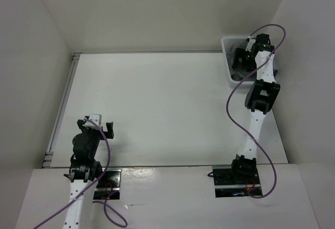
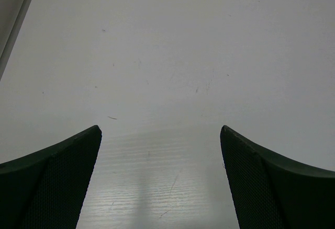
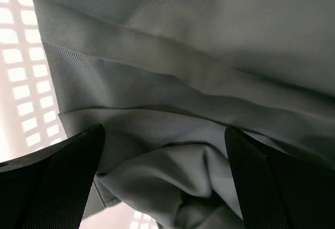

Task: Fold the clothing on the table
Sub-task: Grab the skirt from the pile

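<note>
We find the clothing [image 3: 183,82] not spread on the bench [image 1: 157,98] but bundled inside the white mesh basket [image 1: 226,43] at the far right corner. The right end effector [image 3: 165,135] hangs directly over it, fingers spread and gripping nothing. The grey fabric lies just beneath and between them, its creases running from upper left to lower right across the wrist view. The left end effector [image 2: 159,132], also released, hovers over the bench at the near left, well apart. We judge the right arm far nearer, so drawing the clothing out falls to it.
</note>
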`<state>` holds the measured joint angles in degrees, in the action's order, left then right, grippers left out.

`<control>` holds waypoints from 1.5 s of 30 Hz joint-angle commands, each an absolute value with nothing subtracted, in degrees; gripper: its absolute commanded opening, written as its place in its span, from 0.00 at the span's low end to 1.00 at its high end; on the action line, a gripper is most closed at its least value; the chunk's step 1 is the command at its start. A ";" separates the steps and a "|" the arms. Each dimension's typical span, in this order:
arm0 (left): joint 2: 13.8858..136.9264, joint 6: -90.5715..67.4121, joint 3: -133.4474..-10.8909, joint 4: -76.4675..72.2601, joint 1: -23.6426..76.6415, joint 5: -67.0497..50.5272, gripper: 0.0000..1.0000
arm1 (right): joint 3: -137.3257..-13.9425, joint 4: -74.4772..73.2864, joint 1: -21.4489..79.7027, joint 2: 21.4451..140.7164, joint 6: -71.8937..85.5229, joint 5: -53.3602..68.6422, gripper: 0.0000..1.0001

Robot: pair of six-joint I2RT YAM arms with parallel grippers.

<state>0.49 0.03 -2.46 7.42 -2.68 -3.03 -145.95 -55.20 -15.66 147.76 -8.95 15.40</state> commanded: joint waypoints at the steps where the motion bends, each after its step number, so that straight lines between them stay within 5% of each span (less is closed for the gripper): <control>1: -7.29 0.79 -0.26 5.63 -2.46 -2.81 1.00 | -151.25 -60.47 -12.49 149.06 -10.89 14.68 0.99; 6: -7.29 0.79 -0.26 5.63 -2.46 -2.81 1.00 | -153.54 -61.00 -10.90 152.13 -10.90 13.62 0.89; 9: -7.29 0.79 -0.26 5.63 -2.46 -2.81 1.00 | -155.91 -62.23 -10.37 154.51 -10.90 13.62 0.58; 10: -7.29 0.79 -0.26 5.63 -2.46 -2.81 1.00 | -156.44 -63.62 -10.37 155.12 -10.90 13.62 0.34; 11: -7.29 0.79 -0.26 5.63 -2.46 -2.81 1.00 | -157.58 -64.33 -10.37 155.13 -10.90 13.62 0.23; 13: -7.29 0.79 -0.26 5.63 -2.46 -2.81 1.00 | -158.12 -65.65 -10.37 155.13 -10.90 13.62 0.04; 15: -7.29 0.79 -0.26 5.63 -2.46 -2.81 1.00 | -158.82 -66.53 -10.37 153.03 -10.90 13.62 0.00; 27: -7.29 0.79 -0.26 5.63 -2.46 -2.81 1.00 | -157.15 -67.24 -13.44 124.01 -10.37 22.23 0.00; 32: -7.29 0.79 -0.26 5.63 -2.46 -2.81 1.00 | -154.26 -67.94 -13.45 110.59 -13.44 34.61 0.00; 41: -7.29 0.79 -0.26 5.63 -2.46 -2.81 1.00 | -134.76 -64.35 6.77 90.20 -19.61 31.05 0.00; 42: -7.29 0.79 -0.26 5.63 -2.46 -2.81 1.00 | -132.04 -62.51 6.77 88.96 -18.21 28.50 0.11; 43: -7.29 0.79 -0.26 5.63 -2.46 -2.81 1.00 | -125.49 -58.75 5.81 87.90 -17.50 26.13 0.36; 44: -7.29 0.79 -0.26 5.63 -2.46 -2.81 1.00 | -121.85 -56.88 5.10 85.37 -16.88 22.45 0.83; 45: -7.29 0.79 -0.26 5.63 -2.46 -2.81 1.00 | -118.25 -54.95 4.49 84.04 -16.27 20.50 0.98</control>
<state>0.49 0.03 -2.44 7.42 -2.68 -3.01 -127.00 -62.24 6.33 84.31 -17.45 30.09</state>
